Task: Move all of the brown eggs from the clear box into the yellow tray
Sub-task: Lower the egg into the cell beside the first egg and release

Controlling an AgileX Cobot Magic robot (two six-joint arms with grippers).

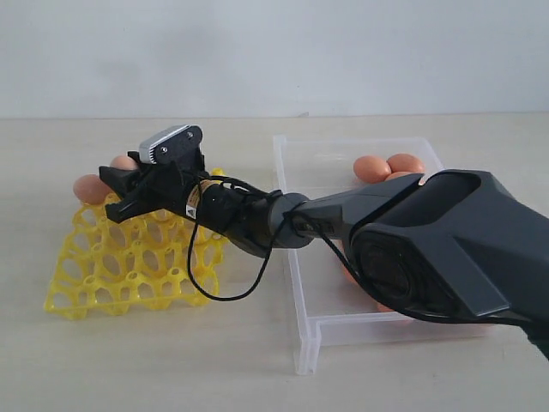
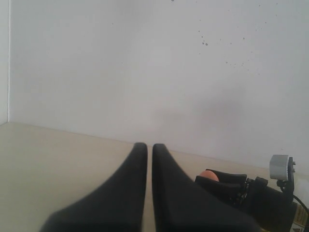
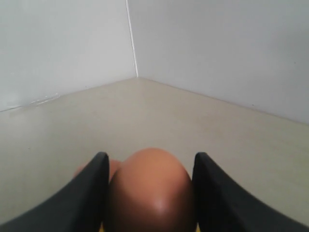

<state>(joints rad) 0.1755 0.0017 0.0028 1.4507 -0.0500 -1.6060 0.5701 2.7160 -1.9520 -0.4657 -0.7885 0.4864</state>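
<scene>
My right gripper (image 3: 150,157) is shut on a brown egg (image 3: 152,193), which fills the gap between its black fingers. In the exterior view that gripper (image 1: 110,193) reaches across the middle and hangs over the far left part of the yellow tray (image 1: 94,287). One egg (image 1: 89,188) sits at the tray's far left corner. Another egg top (image 1: 125,161) shows just behind the fingers; I cannot tell whether it is the held one. More eggs (image 1: 371,168) lie in the clear box (image 1: 297,283), partly hidden by the arm. My left gripper (image 2: 146,145) is shut and empty, and out of the exterior view.
The right arm's dark casing (image 1: 446,249) covers much of the clear box. A loose black cable (image 1: 225,296) hangs from the wrist down to the tray's near right corner. Pale tabletop runs to a white wall behind.
</scene>
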